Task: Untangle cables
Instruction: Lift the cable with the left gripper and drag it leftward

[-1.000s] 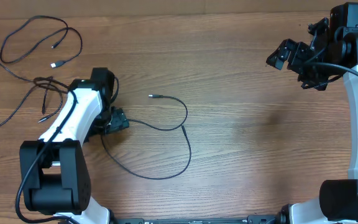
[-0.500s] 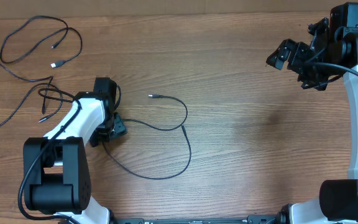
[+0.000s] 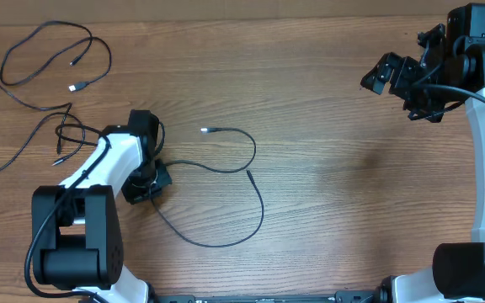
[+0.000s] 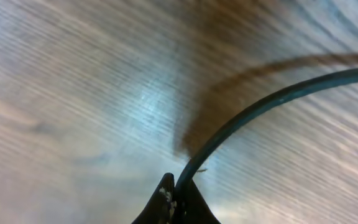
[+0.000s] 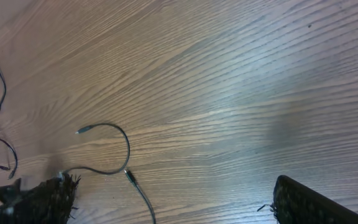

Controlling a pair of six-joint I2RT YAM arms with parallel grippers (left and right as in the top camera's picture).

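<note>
The wooden table (image 3: 335, 101) fills every view, and its right half shows only brown grain. At the far left lie the far-left cables (image 3: 74, 87), thin black cords in loose loops with small plug ends. A small tangle (image 3: 61, 135) sits nearer, just left of the white left arm (image 3: 99, 164). That arm lies across the table between the tangle and the middle cable (image 3: 253, 151), and from above I cannot tell whether any cord runs beneath it. The middle cable starts at a silver-tipped plug, bends round to the left arm's end, then sweeps out in a wide curve toward the near edge.

From overhead the left gripper (image 3: 148, 178) is a dark block pressed down on the cord, and I cannot read its jaws there. The left wrist view settles it. The fingertips (image 4: 174, 199) meet in a point with the middle cable (image 4: 272, 102) curving in between them, so that gripper is clamped tight on the cord, close over the wood.

The right gripper (image 3: 394, 80) hangs at the far right, well apart from every cord. Its wrist view shows its fingers (image 5: 303, 202) spread wide at the frame's lower corners, holding nothing. Between them, left and far off, lies the middle cable (image 5: 120, 140).
</note>
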